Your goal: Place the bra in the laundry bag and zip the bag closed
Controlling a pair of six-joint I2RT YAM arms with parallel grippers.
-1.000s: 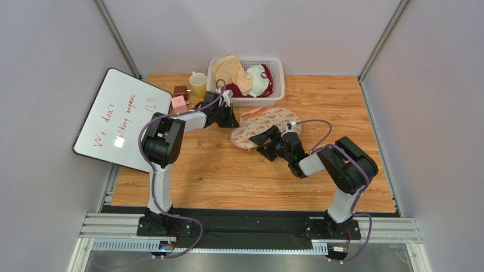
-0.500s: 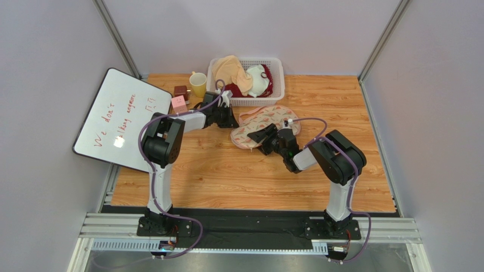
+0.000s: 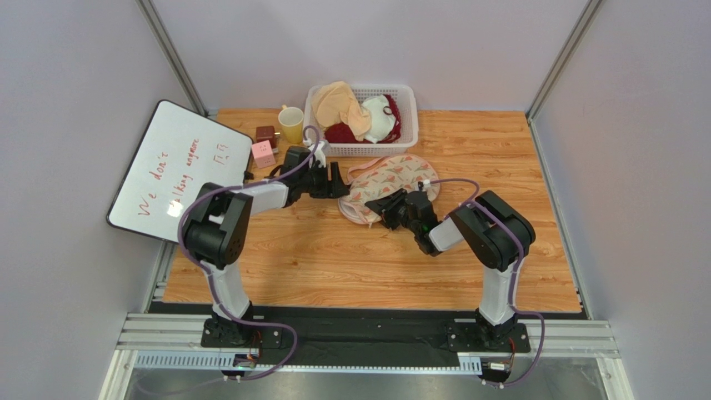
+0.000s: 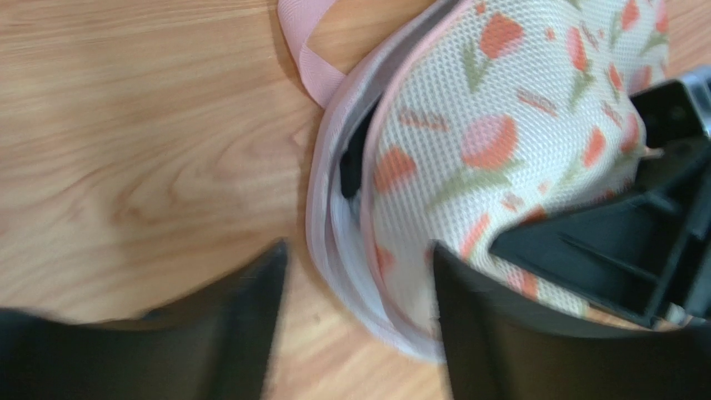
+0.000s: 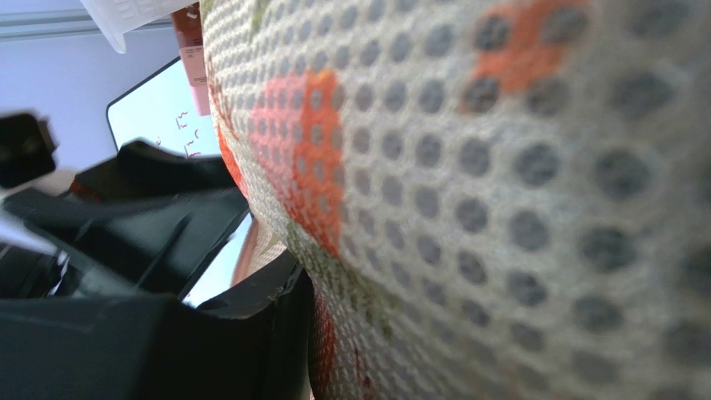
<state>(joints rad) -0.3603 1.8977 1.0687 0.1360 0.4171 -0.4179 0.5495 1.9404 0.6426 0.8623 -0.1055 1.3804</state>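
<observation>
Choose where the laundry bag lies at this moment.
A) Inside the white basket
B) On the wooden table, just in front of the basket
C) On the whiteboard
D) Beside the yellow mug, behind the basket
B: in the top view the laundry bag lies flat on the wooden table, directly in front of the white basket.
</observation>
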